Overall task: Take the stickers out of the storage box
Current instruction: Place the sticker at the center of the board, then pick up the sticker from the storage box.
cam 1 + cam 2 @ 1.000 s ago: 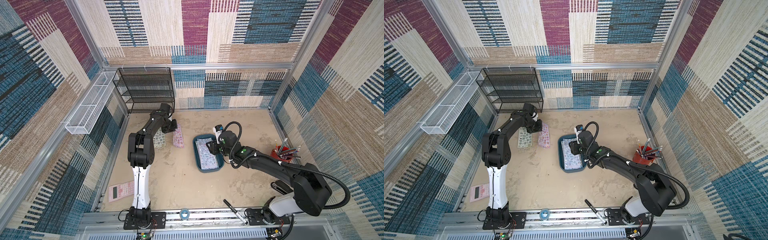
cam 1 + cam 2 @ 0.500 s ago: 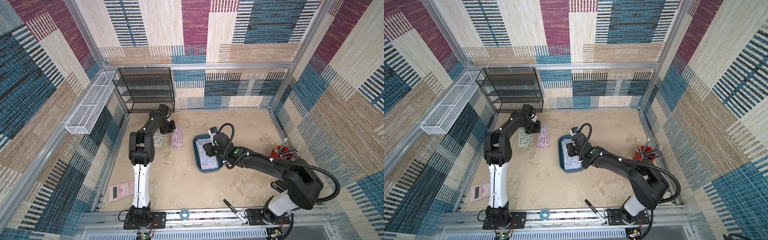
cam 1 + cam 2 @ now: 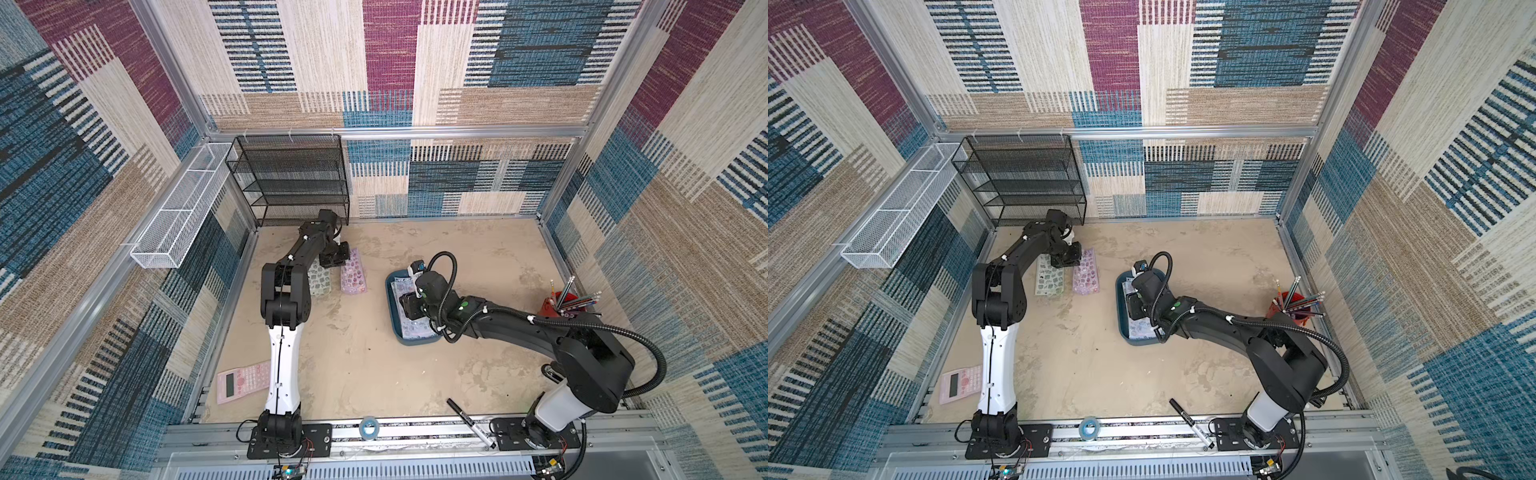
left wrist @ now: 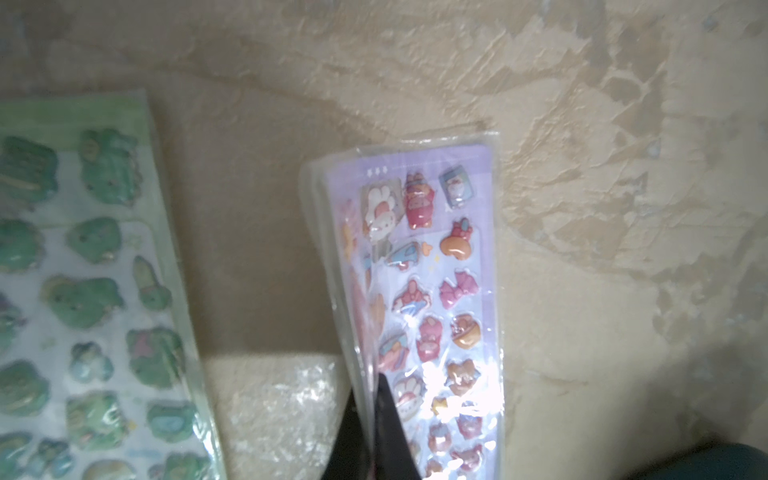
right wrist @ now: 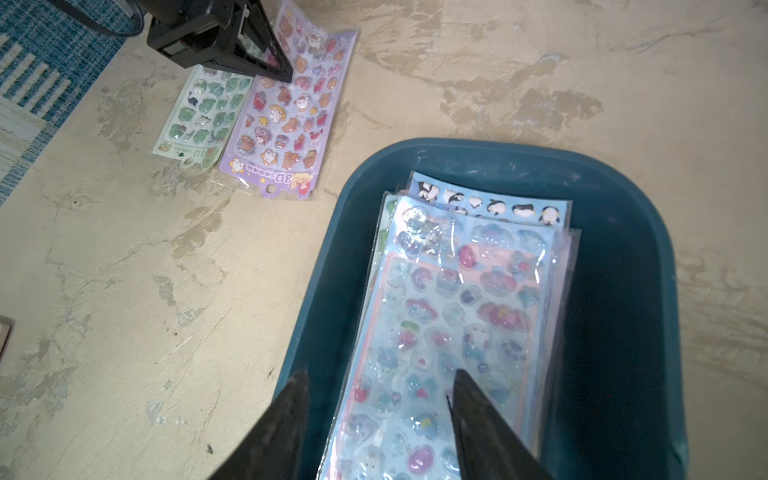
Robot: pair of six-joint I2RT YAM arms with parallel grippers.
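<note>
Right gripper [image 5: 380, 374], jaws half apart, hovers above the stickers [image 5: 453, 316] in the storage box [image 5: 615, 291]; next, presumably: pinch, lift one. Left gripper [image 4: 370, 399] clamps lilac sheet [image 4: 440, 291].

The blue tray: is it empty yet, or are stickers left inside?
Not empty. The tray holds a stack of sticker sheets; a green sheet and a lilac sheet are outside it.

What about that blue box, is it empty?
No, in the right wrist view a stack of sticker sheets lies inside the storage box.
</note>
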